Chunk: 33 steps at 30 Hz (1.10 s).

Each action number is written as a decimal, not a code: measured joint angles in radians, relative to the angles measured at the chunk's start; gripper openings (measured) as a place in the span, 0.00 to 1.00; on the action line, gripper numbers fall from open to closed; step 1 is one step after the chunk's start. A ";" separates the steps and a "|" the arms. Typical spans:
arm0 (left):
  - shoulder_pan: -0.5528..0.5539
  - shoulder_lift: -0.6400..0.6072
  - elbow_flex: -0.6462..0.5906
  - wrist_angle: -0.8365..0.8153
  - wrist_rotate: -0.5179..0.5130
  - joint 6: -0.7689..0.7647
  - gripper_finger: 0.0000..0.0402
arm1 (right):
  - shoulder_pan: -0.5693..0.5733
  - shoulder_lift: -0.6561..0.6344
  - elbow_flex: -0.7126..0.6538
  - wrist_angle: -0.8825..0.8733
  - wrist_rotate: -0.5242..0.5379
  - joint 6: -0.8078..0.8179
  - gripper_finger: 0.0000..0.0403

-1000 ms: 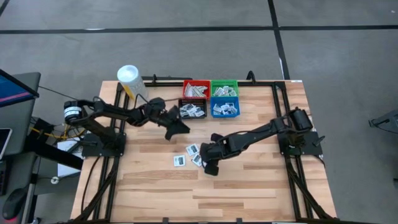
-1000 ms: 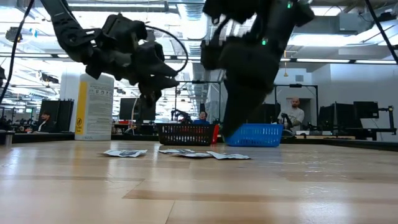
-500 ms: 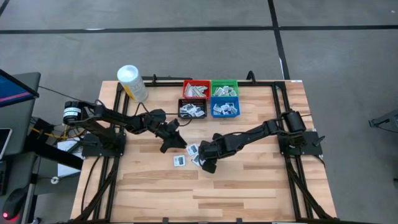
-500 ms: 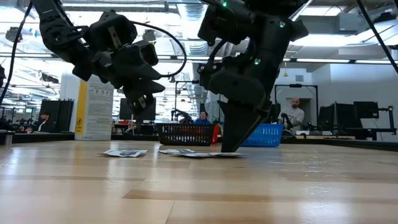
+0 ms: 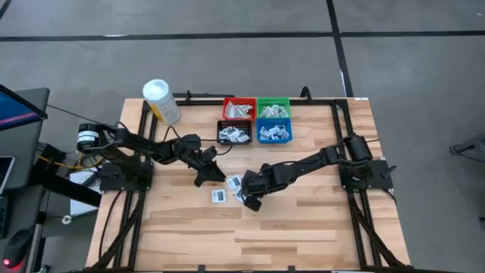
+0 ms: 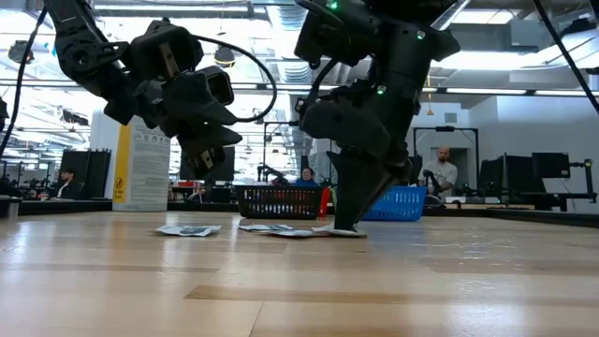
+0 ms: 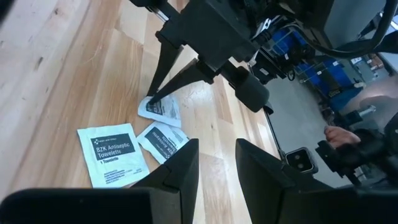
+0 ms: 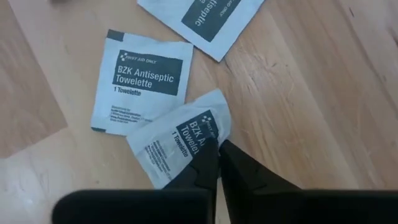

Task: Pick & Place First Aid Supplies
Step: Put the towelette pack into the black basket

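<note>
First aid supplies, loose: three square white towelette packets on the bare wood near the middle of the table (image 5: 303,227), printed "BZK Antiseptic Towelette". One packet (image 8: 180,140) lies under the right gripper (image 8: 217,149); its fingers are pressed together on the packet's edge, where the foil is crumpled. In the overhead view this gripper (image 5: 248,200) is down at the table, and in the low view (image 6: 344,225) its tips meet the packet on the wood. A second packet (image 8: 144,81) lies flat just beside the pinched one, nearly touching it. A third packet (image 8: 202,15) lies flat a little farther off, partly cut by the picture edge.

Left gripper (image 5: 209,171): raised above the table, near the three packets on their left side. Its fingers (image 7: 180,171) stand apart with nothing between them.

First aid supplies, sorted: four small bins in a square block at the far middle of the table. Black bin (image 5: 222,136) and blue bin (image 5: 289,133) in the nearer row, red bin (image 5: 227,102) and green bin (image 5: 273,101) behind them, all touching. Each holds small packets.

White tub (image 5: 160,98): upright with a yellow label, far left corner of the table, well apart from the bins.

Beyond the table: people seated in the room (image 6: 443,173).
</note>
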 joint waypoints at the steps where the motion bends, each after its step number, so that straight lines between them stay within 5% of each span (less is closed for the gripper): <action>1: 0.000 0.000 0.000 0.002 0.000 -0.008 0.26 | -0.002 -0.007 0.007 -0.009 -0.005 0.003 0.02; 13: 0.000 0.000 0.000 0.009 -0.086 -0.173 0.27 | -0.037 -0.193 0.016 0.068 0.203 0.061 0.01; 33: 0.000 0.000 0.002 0.098 -0.086 -0.094 0.24 | -0.069 -0.248 0.016 0.315 0.230 -0.025 0.00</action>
